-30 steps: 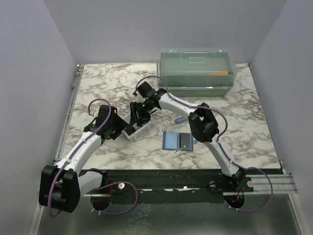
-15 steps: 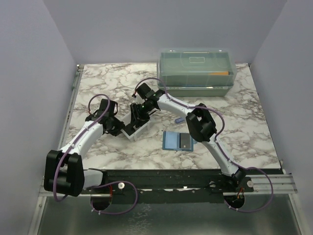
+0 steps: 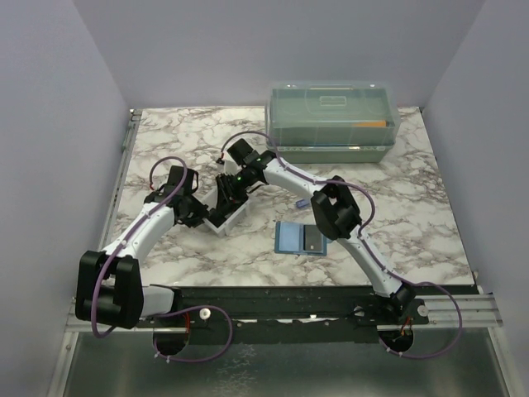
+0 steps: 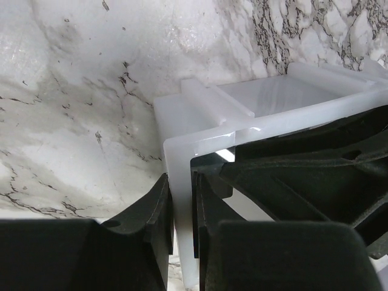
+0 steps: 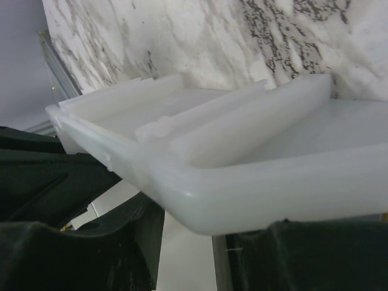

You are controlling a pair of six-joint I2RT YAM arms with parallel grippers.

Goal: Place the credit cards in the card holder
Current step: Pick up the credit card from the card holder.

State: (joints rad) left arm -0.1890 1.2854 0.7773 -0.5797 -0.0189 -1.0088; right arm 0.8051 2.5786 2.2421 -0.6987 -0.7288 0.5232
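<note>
The teal-blue card holder [image 3: 291,238] lies flat on the marble, right of centre, with a dark patch on its right half. No gripper is near it. Both grippers are at a small white plastic tray [image 3: 234,219] left of centre. My left gripper [image 3: 201,213] is shut on the tray's near-left wall [image 4: 182,182], one finger inside and one outside. My right gripper [image 3: 229,188] is at the tray's near-left end, its fingers below the rim [image 5: 242,182] with white plastic filling the gap between them. The credit cards are hidden in every view.
A large translucent lidded box [image 3: 331,120] stands at the back right. A small blue item [image 3: 303,202] lies on the marble just behind the card holder. The right arm's elbow [image 3: 335,211] hangs over the area beside the card holder.
My left gripper has moved in and closed onto the tray's wall. My right gripper has narrowed at the tray's near-left end and shifted slightly left.
</note>
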